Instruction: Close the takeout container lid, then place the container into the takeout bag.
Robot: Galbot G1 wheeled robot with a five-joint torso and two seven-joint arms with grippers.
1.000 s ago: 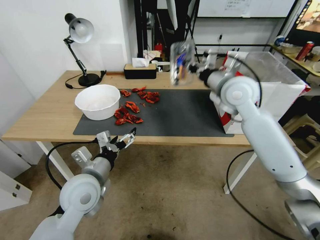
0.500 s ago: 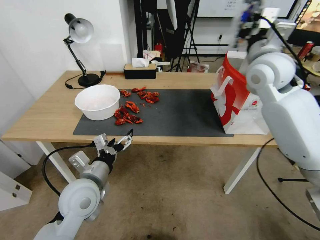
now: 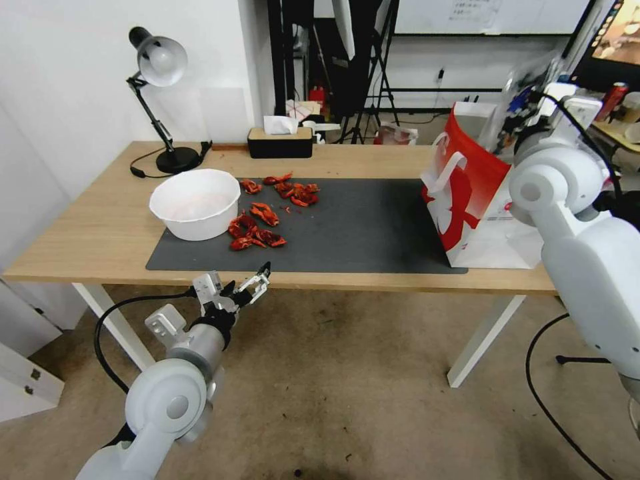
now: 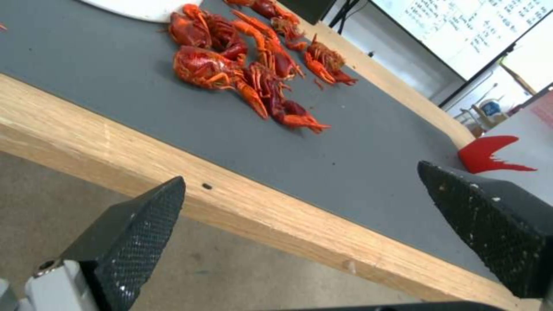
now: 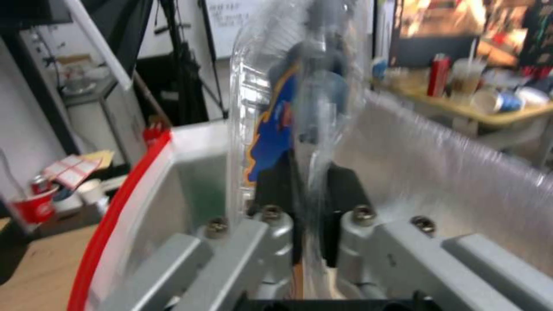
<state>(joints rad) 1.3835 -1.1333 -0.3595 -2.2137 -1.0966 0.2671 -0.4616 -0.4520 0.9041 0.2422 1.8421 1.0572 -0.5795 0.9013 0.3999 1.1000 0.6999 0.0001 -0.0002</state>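
The takeout container (image 3: 519,93) is a clear clamshell with dark blue showing inside. It hangs edge-on just above the open mouth of the red-and-white takeout bag (image 3: 470,200) at the mat's right end. My right gripper (image 5: 305,190) is shut on the takeout container (image 5: 300,99), its black fingers (image 5: 271,185) pinching the two halves together. Which half is the lid I cannot tell. The bag's red rim (image 5: 124,194) and translucent liner (image 5: 438,172) lie right under it. My left gripper (image 3: 248,285) is open in front of the table's front edge, its gap (image 4: 300,177) holding nothing.
A dark mat (image 3: 360,227) covers the wooden table (image 3: 87,233). On it stand a white round bowl (image 3: 195,202) and several red crayfish (image 3: 257,227). A desk lamp (image 3: 160,80) and a tissue box (image 3: 280,140) are at the back.
My right arm swung the container from over the mat's back edge to the right, lifted it high, and has now lowered it to just above the bag's mouth. The left arm barely moved.
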